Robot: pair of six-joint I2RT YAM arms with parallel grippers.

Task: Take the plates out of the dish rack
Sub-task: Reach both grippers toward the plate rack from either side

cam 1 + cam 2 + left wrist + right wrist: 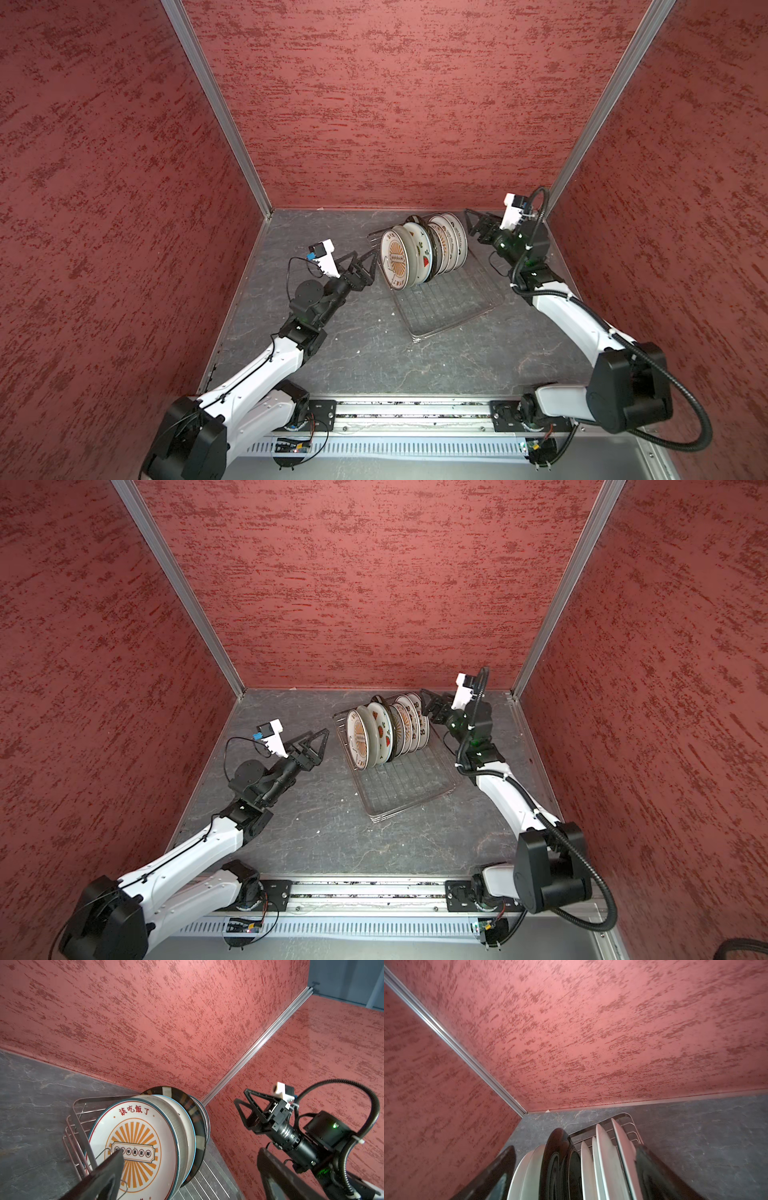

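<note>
The silver wire dish rack [451,305] [409,789] lies on the dark table near the back wall. Several plates stand upright in a row at its far end. The nearest plate [395,259] [358,739] [135,1138] has an orange sunburst print, and a dark-rimmed plate [433,249] [556,1153] stands mid-row. My left gripper [368,259] [320,742] [190,1151] is open just left of the sunburst plate, holding nothing. My right gripper [471,224] [424,704] [575,1153] is open at the row's far right end, its fingers [648,1163] not yet around any plate.
Red textured walls close in the table on three sides, with the back wall close behind the rack. The near half of the rack holds only bare wire. A metal rail [415,415] carrying both arm bases runs along the front edge.
</note>
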